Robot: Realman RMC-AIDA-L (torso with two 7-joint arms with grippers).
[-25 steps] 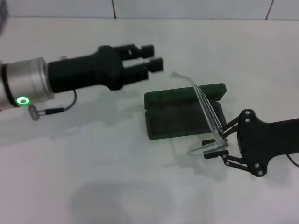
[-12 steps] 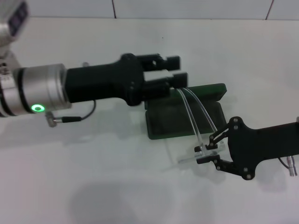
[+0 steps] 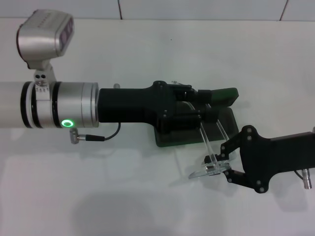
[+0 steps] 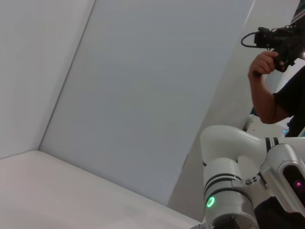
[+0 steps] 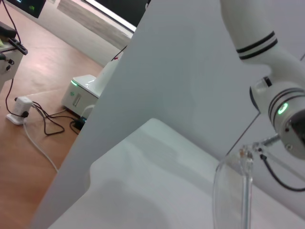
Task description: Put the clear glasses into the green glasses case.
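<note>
My left end effector (image 3: 209,105) has swept in over the dark green hinged hard case (image 3: 224,95) lying open on the white table (image 3: 123,187), its black fingers now crossing the thin arms of the fully transparent wraparound glasses (image 3: 210,164); whether they pinch an arm I cannot tell. My right end effector (image 3: 224,164) remains clamped on the lens just in front of the case, so a two-handed folding looks close. The case's lining is mostly hidden beneath my left arm

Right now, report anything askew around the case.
The clear glasses hang crooked: the right gripper pinches the lens end outside the open green glasses case, arms slanting up to the left gripper over it.
</note>
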